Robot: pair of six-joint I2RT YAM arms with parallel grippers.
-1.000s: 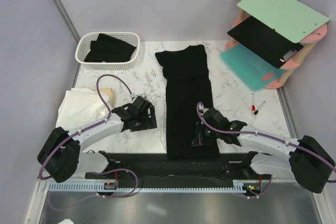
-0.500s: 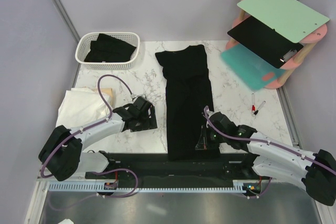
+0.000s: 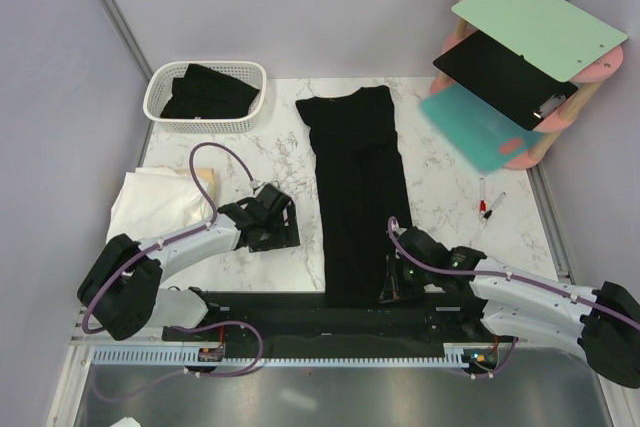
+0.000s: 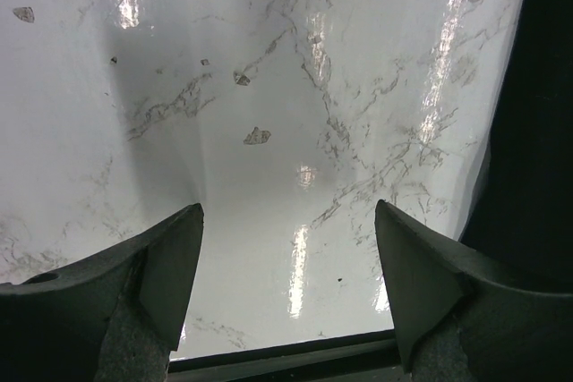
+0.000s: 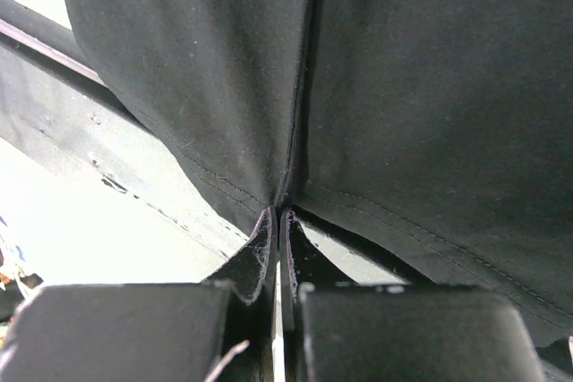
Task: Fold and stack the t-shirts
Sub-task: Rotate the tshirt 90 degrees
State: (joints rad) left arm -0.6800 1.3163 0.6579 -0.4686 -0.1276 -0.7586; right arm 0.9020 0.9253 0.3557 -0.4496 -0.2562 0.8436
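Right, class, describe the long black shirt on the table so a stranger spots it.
On the white marble table, a long black cloth t-shirt runs down the middle. Unlike the black shirts in the white lattice basket, it lies flat, its hem pinched by the right tool.

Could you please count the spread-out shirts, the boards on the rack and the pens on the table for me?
black shirt, spread out: 1
boards: 3
pens: 2
total: 6
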